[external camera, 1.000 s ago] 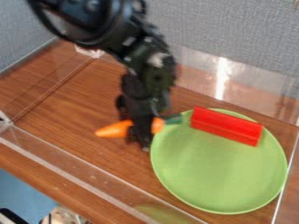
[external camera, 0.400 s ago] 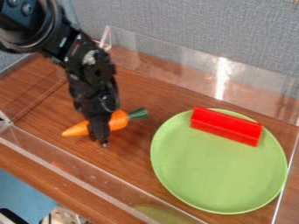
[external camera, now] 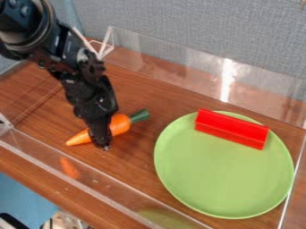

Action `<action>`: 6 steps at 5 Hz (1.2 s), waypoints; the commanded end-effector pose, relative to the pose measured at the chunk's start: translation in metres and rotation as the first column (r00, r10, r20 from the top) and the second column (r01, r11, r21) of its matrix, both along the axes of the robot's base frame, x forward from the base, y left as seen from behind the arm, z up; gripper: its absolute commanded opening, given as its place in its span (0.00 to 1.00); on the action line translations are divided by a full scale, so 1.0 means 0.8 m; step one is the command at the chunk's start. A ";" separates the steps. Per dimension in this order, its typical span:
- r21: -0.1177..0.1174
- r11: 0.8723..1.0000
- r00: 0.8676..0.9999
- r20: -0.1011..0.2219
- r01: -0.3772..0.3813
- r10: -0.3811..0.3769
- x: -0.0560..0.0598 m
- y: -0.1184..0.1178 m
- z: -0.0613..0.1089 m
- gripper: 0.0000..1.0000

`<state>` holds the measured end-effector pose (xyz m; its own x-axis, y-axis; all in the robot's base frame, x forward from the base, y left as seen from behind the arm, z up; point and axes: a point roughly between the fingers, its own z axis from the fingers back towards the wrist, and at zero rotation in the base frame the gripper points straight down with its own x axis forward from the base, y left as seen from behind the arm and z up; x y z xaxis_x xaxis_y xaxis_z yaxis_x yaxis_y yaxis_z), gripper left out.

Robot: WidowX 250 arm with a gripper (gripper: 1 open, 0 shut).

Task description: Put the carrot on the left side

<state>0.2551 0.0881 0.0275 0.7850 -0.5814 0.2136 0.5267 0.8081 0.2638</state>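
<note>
Evenly lit, moderately bright, diffuse light from above. Low resolution, soft throughout, fine detail lost. Pale glare streaks on the clear barrier (external camera: pixel 239 76) at the rear; faint reflections on the glossy wooden table (external camera: pixel 48 107), an orange one at the near edge. Soft, short shadows under the red block (external camera: pixel 232 128) and along the green plate (external camera: pixel 227 183) rim. Dark arm (external camera: pixel 54 45) slightly blurred, underexposed, detail indistinct. Bottom corners out of focus.

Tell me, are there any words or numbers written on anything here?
None. No readable text shows on the carrot, the red block, the green plate, the wooden table or the gripper.
</note>
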 end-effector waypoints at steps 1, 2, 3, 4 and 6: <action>-0.046 0.999 1.000 0.004 -0.023 0.023 0.007 0.009 0.003 0.00; -0.101 0.994 0.999 -0.023 -0.047 0.045 0.008 0.009 -0.001 0.00; -0.145 0.987 0.997 -0.052 -0.067 0.060 0.006 0.009 -0.002 0.00; -0.183 0.980 0.994 -0.084 -0.080 0.065 0.004 0.008 -0.003 0.00; -0.257 0.960 0.986 -0.150 -0.108 0.071 -0.004 0.004 -0.002 0.00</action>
<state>0.2518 0.0871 0.0227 0.8612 -0.4545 0.2275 0.4753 0.8787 -0.0437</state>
